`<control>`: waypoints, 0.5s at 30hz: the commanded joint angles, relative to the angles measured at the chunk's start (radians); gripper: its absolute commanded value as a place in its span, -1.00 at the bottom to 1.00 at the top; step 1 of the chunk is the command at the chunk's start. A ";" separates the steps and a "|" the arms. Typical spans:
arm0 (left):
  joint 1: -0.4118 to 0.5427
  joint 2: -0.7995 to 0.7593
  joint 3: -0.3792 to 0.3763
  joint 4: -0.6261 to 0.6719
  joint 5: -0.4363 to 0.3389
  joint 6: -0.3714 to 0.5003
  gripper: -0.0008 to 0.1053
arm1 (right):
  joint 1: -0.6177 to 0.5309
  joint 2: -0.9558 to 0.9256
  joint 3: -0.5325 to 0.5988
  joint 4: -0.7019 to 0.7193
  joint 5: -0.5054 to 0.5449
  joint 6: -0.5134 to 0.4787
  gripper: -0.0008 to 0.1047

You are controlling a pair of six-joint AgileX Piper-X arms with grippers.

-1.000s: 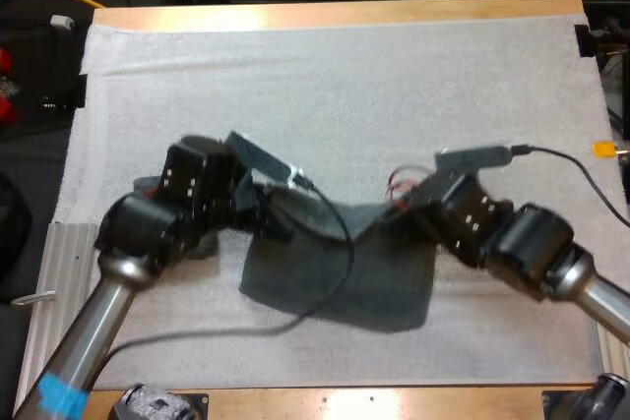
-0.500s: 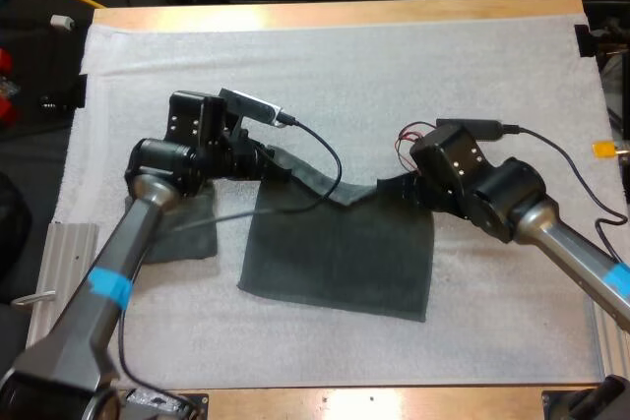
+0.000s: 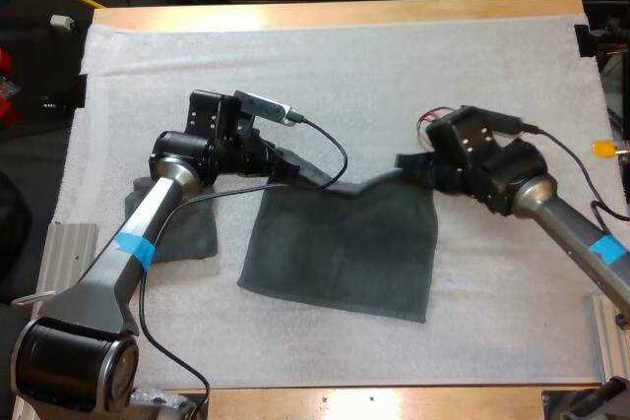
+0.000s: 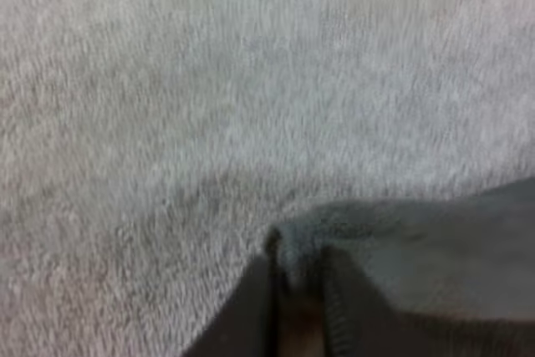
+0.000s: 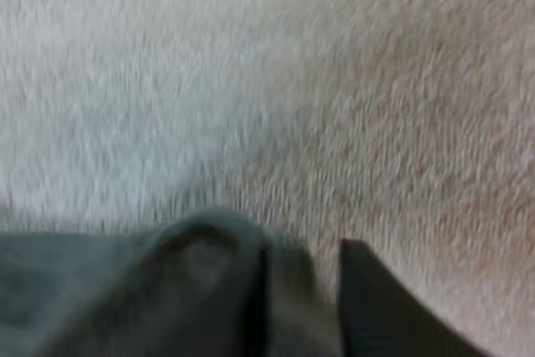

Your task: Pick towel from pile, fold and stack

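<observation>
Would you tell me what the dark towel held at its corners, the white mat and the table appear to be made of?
The towel looks like soft matte cloth: it sags and creases between its held corners. The mat seems to be terry or plush cloth, judging by its fibrous pile. The table appears to be smooth light wood, perhaps laminate.

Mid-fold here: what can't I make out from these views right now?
- High view: the left arm crosses the second towel, so whether it is folded or crumpled cannot be told.
- High view: the left gripper and right gripper cover the spread towel's far corners.
- Wrist views: blurred cloth hides how much of each corner is pinched.
</observation>
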 commanded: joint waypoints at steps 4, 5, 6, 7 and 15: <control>0.000 -0.006 -0.046 0.027 0.021 -0.022 0.25 | -0.021 -0.025 -0.003 0.015 0.002 -0.020 -0.03; 0.000 -0.007 -0.055 0.041 0.023 -0.022 0.31 | -0.020 -0.032 -0.003 0.028 0.010 -0.020 -0.03; 0.000 -0.010 -0.069 0.069 0.023 -0.019 0.31 | -0.020 -0.049 -0.003 0.050 0.024 -0.020 -0.03; 0.000 -0.014 -0.079 0.092 0.023 -0.016 0.26 | -0.020 -0.066 -0.003 0.071 0.033 -0.020 -0.04; 0.000 -0.144 -0.086 0.205 0.023 -0.013 -0.04 | -0.010 -0.223 -0.003 0.195 0.010 -0.091 -0.04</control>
